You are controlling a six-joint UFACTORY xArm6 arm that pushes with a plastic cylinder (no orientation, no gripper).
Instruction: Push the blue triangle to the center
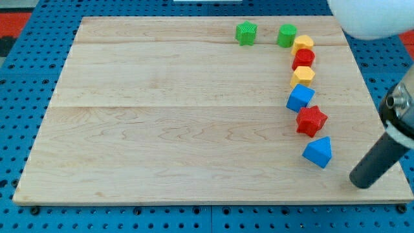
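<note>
Fingers were absent on this arm, so there was no opening or closing to report; the arm ended in a dark rod, and my tip (360, 181) rested on the table (162, 149) at its near right corner. The tip stood right of the blue triangle (317, 153) and slightly nearer, close to it but with a clear gap, and touched no block. The blue triangle lay at the near end of a curved file of blocks along the right side, well right of the centre. Just beyond it, on the far side, sat a red star (312, 120), then a blue cube (300, 98).

Judged from this layout, the step in hand was the approach to first contact. The centre lay to the left and somewhat farther away, so the tip's place, right and near of the triangle, roughly suited that line. To do it well, the tip should meet the middle of the triangle's right face. An off-centre touch would probably spin the block or let it slip aside. A push steered too far away could drive it into the red star, so a mostly leftward start seemed safer.
</note>
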